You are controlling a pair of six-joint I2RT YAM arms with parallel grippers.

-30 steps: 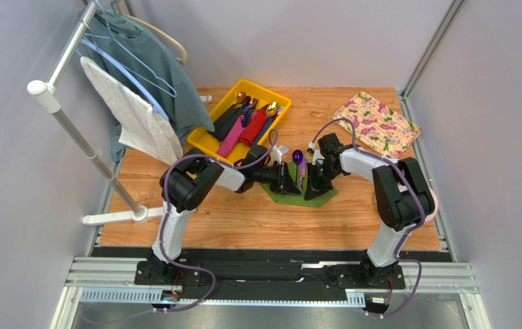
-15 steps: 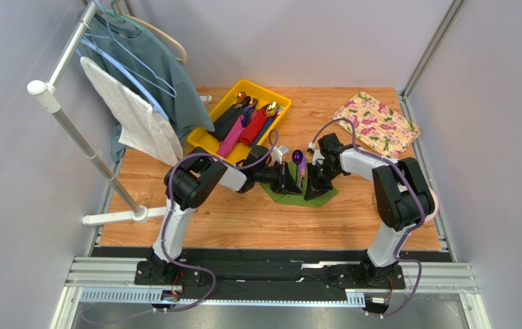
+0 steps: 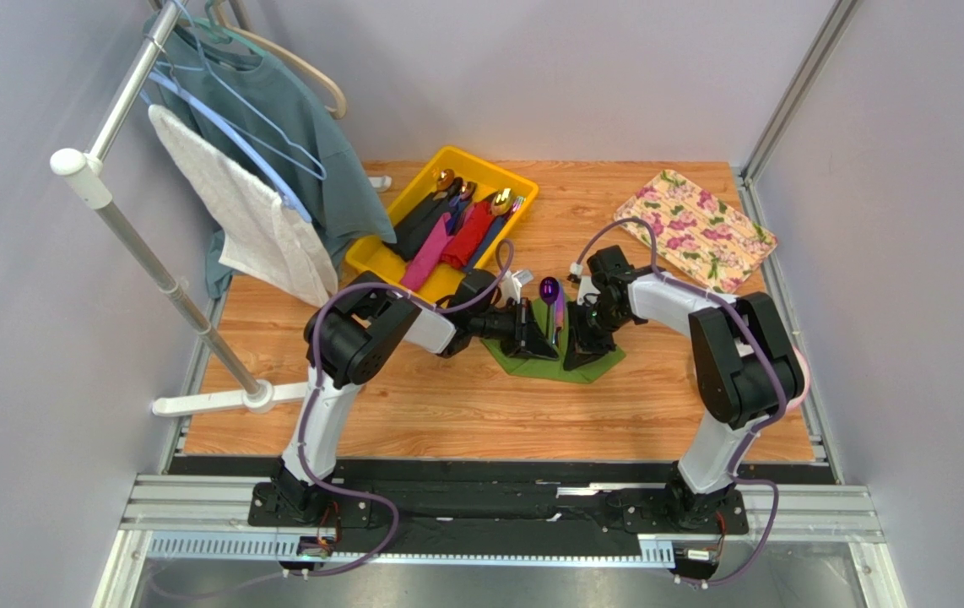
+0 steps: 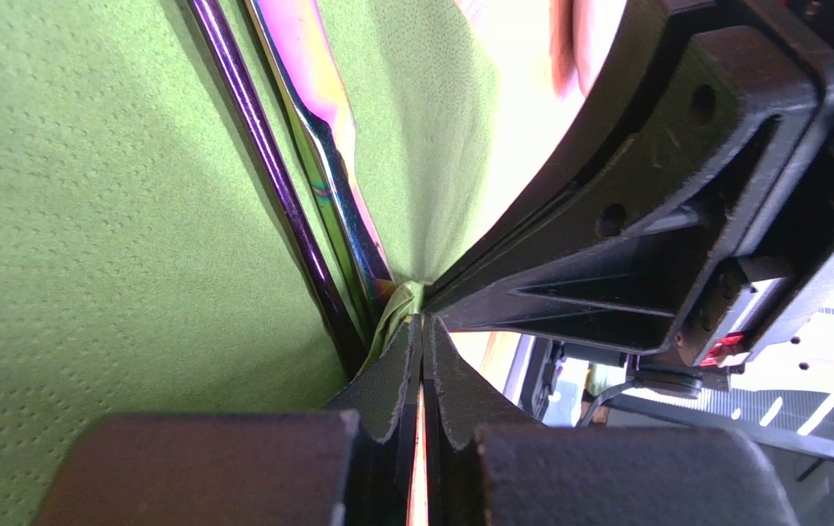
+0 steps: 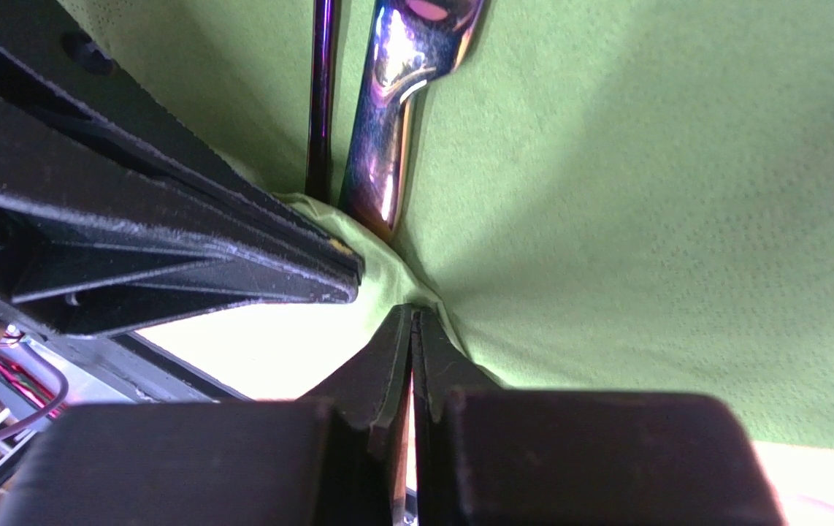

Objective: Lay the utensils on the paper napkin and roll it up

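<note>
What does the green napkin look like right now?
The paper napkin is a thin, plain green sheet with tiny dimples pressed into it, like soft tissue. It lies on the wooden table between the two arms. Two slim, shiny rainbow-purple utensils lie on it side by side. Beside their handles the paper is pulled up and bunched into creases, where the left gripper and the right gripper, both shut, pinch it close together.

The paper napkin (image 4: pixel 114 219) is matt green paper, finely dimpled. The utensils (image 4: pixel 331 186) on it are glossy iridescent metal. The table (image 3: pixel 449 405) is smooth grained wood. At eleven o'clock, the tray (image 3: pixel 377 266) is shiny yellow plastic.
</note>
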